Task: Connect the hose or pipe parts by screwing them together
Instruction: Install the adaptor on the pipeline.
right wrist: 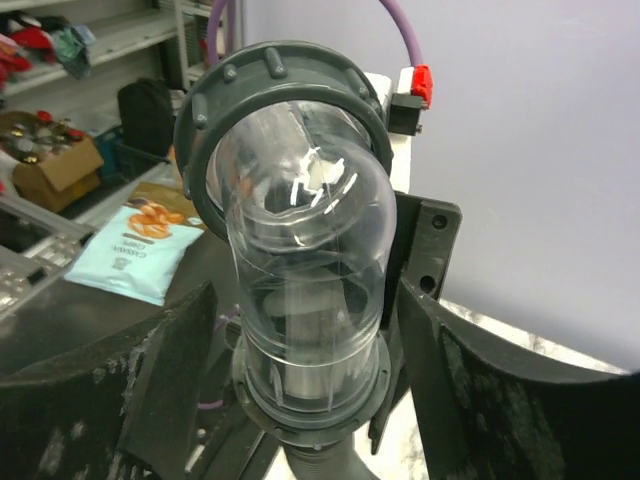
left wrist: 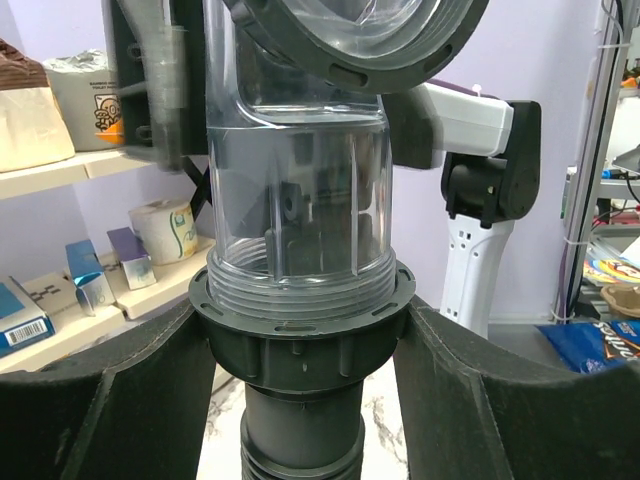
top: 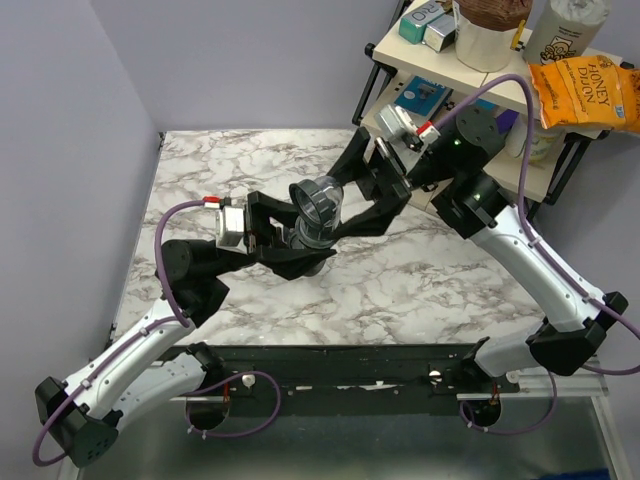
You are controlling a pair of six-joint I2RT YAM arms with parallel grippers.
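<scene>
left end effector (left wrist: 302,340) clamps collar nut (left wrist: 300,325) below clear elbow (left wrist: 300,190), seemingly firmly

The left fingers (top: 272,216) and right fingers (top: 372,214) flank the clear fitting (top: 318,203).

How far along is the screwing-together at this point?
Done: the clear elbow sits in the grey collar nut on the dark pipe. In hand: left gripper clamps the nut; right gripper straddles the elbow, open. Left: threads show above the nut, so probably more turning.
</scene>
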